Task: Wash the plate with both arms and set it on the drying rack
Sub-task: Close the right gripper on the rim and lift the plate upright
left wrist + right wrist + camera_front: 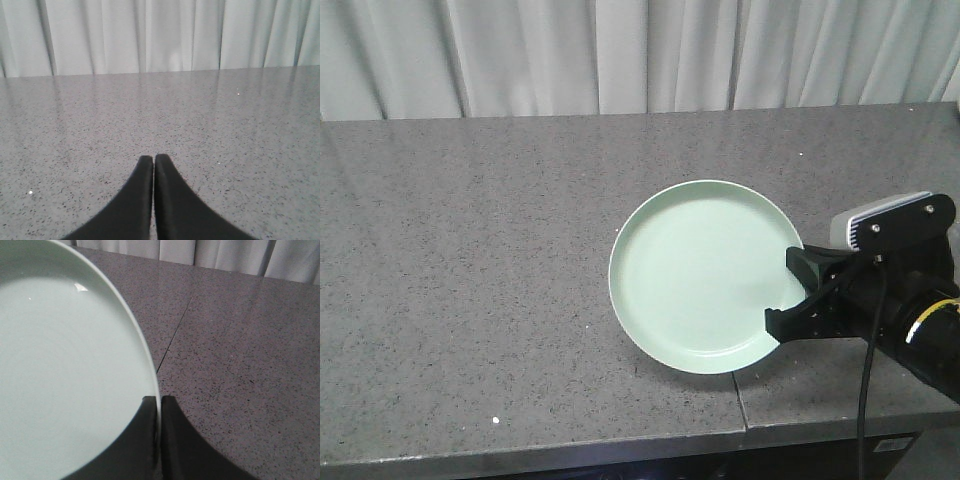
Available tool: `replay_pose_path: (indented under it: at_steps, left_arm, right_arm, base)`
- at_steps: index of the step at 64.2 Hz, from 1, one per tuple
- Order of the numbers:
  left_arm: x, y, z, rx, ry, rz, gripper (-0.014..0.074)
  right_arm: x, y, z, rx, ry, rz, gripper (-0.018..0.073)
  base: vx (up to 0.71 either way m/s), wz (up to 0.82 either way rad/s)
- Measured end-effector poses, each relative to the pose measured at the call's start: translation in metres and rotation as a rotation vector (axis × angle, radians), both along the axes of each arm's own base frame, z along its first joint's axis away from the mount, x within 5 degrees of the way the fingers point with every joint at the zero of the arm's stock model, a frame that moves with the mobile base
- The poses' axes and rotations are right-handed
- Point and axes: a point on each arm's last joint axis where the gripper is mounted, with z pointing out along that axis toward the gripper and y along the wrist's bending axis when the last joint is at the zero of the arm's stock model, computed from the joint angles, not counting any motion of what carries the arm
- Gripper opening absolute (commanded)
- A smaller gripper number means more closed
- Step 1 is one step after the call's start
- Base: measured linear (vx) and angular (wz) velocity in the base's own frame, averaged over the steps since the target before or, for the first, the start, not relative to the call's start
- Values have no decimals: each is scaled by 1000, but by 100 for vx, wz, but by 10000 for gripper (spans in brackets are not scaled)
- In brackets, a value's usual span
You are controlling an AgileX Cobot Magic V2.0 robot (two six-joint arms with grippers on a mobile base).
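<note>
The pale mint-green plate (695, 275) is over the grey speckled counter, right of the middle. From the right, my black right gripper (788, 293) is shut on its right rim. In the right wrist view, the thin plate (65, 365) edge runs straight between the two closed fingers of that gripper (160, 399). A whitish-grey camera block (890, 220) sits on that arm, with a black cable hanging down. My left gripper (153, 157) is shut on nothing and hovers over bare counter. It does not show in the front view. The drying rack is out of view.
The grey speckled counter (470, 250) reaches back to a pale curtain (620, 50). A seam (741, 405) crosses the counter below the plate and also shows as the seam (175, 335) in the right wrist view. The counter's front edge (520, 455) is close.
</note>
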Motion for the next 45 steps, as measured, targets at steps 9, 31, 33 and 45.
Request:
replay_pose_path:
  at_steps: [9,31,33,45]
  left_arm:
    - [0,0,0,0,0,0,-2]
    - [0,0,0,0,0,0,-2]
    - [0,0,0,0,0,0,-2]
    - [0,0,0,0,0,0,-2]
  right_arm:
    - [0,0,0,3,-7,0,-5]
    - [0,0,0,3,-7,0,-5]
    - [0,0,0,3,-7,0,-5]
    - [0,0,0,3,-7,0,-5]
  base:
    - [0,0]
    - [0,0]
    - [0,0]
    - [0,0]
